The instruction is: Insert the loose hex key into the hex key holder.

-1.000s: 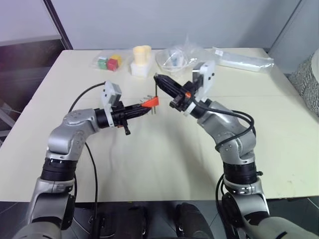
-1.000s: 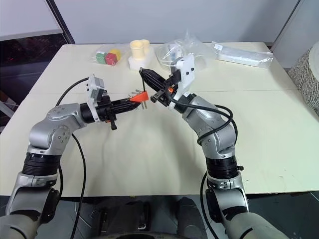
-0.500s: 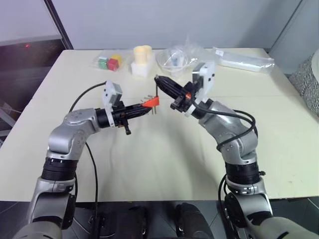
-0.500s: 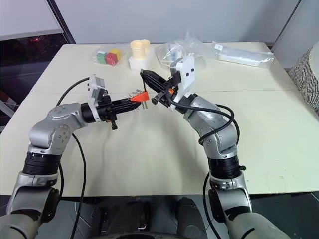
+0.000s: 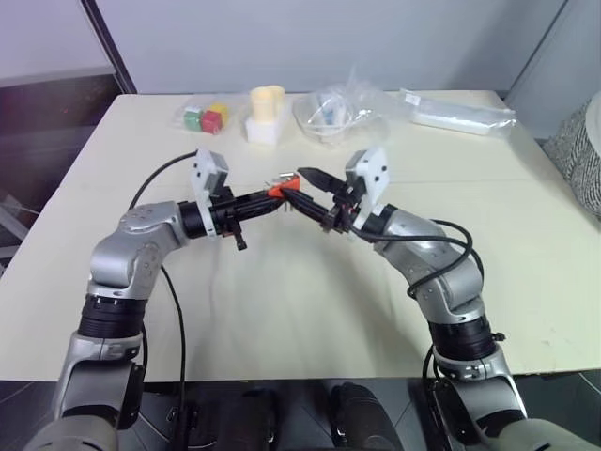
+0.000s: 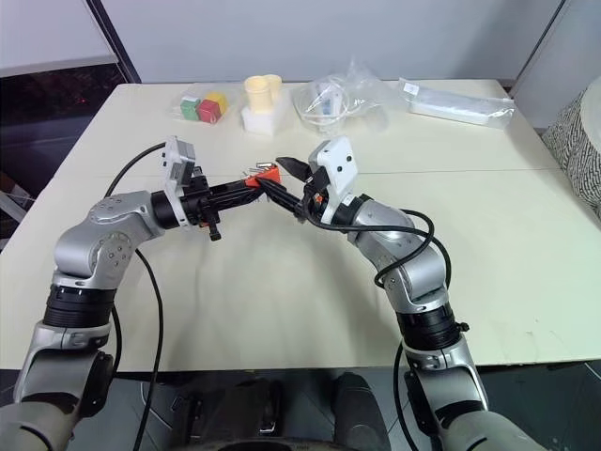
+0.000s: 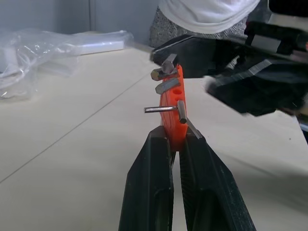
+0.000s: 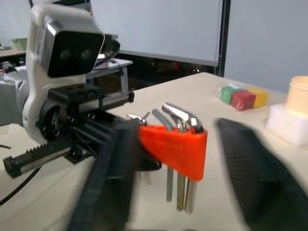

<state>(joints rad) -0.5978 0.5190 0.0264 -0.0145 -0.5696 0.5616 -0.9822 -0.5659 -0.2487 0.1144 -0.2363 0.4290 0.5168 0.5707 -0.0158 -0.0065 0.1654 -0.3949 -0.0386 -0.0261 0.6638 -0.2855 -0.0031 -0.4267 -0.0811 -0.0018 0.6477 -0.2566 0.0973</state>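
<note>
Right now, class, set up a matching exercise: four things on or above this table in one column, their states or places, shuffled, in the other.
Things:
1. red-orange plastic hex key holder
2. right gripper
3. red and green cubes
4. clear plastic bag

States or places:
A. far side of the table, left
B. open, fingers either side of the holder
C. clamped in the left gripper
D. far side of the table, middle

Pairs: 1-C, 2-B, 3-A, 4-D

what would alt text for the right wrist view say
A red-orange hex key holder with several silvery keys hanging from it sits between the right gripper's two open black fingers, held from the far side by the left gripper. Behind lie a cream table and red, green and yellow cubes.
</note>
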